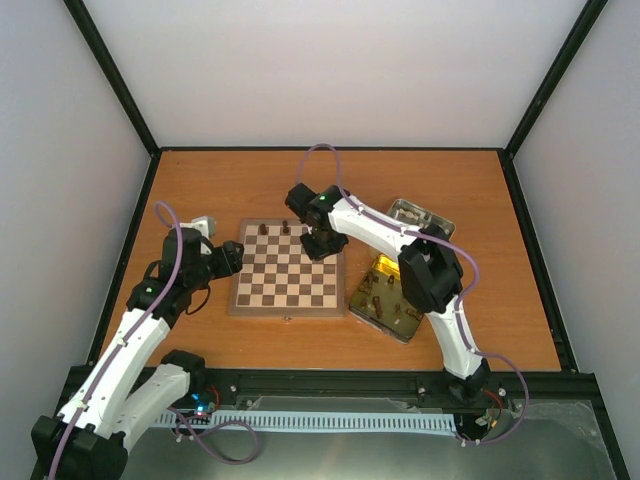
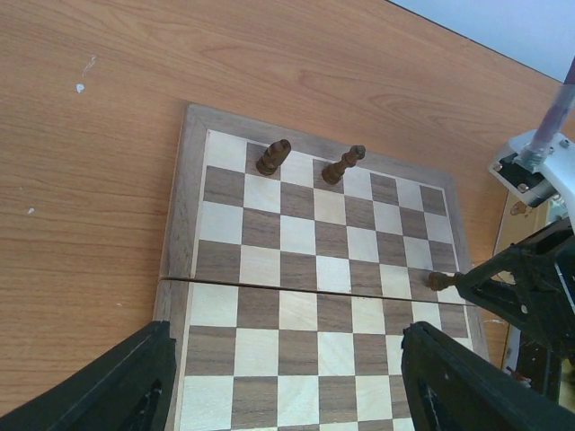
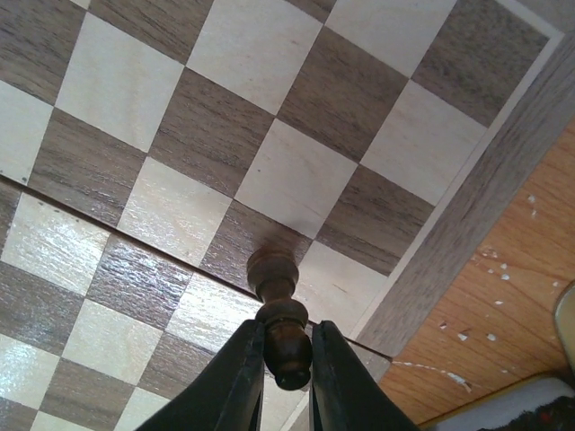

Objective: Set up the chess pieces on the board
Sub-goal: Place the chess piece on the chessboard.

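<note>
The chess piece (image 3: pixel 280 314) that matters here is pinched in the right end effector (image 3: pixel 286 339), whose fingers are closed on its glossy, turned dark-wood body. It hangs over a dark square by the right edge of the grained, checked board (image 3: pixel 467 206). Its long axis points down at that square, so we judge only a short, straight descent is needed. The left end effector (image 2: pixel 287 382) hovers at the left edge, spread wide and empty. Two pieces (image 2: pixel 272 157) stand on the far row.

No writing, label, brand, number or sign is legible in any view.
</note>
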Controlling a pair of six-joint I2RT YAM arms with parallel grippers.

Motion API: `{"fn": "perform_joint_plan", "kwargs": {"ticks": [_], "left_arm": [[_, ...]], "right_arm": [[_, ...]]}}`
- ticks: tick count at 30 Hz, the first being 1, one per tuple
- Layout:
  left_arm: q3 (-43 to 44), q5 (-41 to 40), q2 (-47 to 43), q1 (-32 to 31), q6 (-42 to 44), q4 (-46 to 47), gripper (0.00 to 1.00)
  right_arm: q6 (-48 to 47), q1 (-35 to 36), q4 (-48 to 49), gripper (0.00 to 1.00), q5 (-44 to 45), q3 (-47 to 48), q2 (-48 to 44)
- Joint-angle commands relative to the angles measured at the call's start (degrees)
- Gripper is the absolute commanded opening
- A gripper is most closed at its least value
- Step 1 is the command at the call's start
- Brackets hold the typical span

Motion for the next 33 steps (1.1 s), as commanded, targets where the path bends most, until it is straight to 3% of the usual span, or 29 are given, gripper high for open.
{"fn": "perform_joint_plan", "kwargs": {"ticks": [1,8,14,22,33], "left_arm": [[0.56,-0.83,-0.53,0.31,1.39,0.39,0.70],[0.47,-0.98,-0.26,0.31,1.41,0.50,0.70],[0.50,-1.39,-0.41,0.31,1.24,0.42,0.70],[0.45,-1.67,-0.54,0.30,1.15,0.51,0.70],[0.37,-1.88,-0.67,0.33,1.06,0.46,0.70]], "right_arm": [[-1.04,-0.10,-1.48,0.18,-0.91,2.21,1.38],[0.32,-0.10,0.47,0.25,-1.95,1.94,1.34],[3.12,-0.10,6.68,0.33,-0.16,-3.93,-3.58],[4.03,-0.10,12.40,0.32,-0.07,-11.07,-8.28],[5.99,-0.10,15.70,0.38,-0.24,-11.80,-9.04]]}}
